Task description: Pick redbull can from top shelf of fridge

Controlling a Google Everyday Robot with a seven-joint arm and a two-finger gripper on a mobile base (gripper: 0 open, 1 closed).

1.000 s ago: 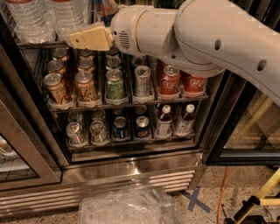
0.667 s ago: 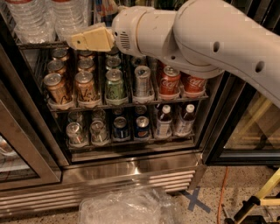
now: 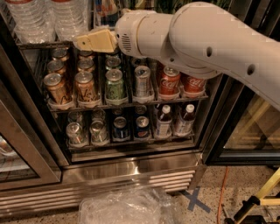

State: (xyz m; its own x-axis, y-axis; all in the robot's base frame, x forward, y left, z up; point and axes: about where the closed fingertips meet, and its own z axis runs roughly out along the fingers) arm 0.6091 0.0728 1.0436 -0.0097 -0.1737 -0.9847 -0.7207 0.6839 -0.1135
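The fridge (image 3: 131,168) stands open, with steel trim and a louvred base. My gripper (image 3: 94,41) is a beige wedge pointing left, in front of the rail (image 3: 41,44) of the upper wire shelf, which holds clear water bottles (image 3: 70,17). A can with blue and red (image 3: 106,8) shows at the frame's top edge just above my wrist. It is cut off, so I cannot tell whether it is the redbull can. My white arm (image 3: 197,39) crosses from the right and hides the upper right of the fridge.
The rack below holds tan cans (image 3: 57,87), a green can (image 3: 114,85), a silver can (image 3: 142,81) and red cola cans (image 3: 169,81). The lowest rack holds short cans and two bottles (image 3: 163,120). A crumpled plastic sheet (image 3: 127,205) lies on the floor, and a black door frame (image 3: 218,113) stands at right.
The gripper and wrist have shifted very slightly to the right and down. Nothing else has moved.
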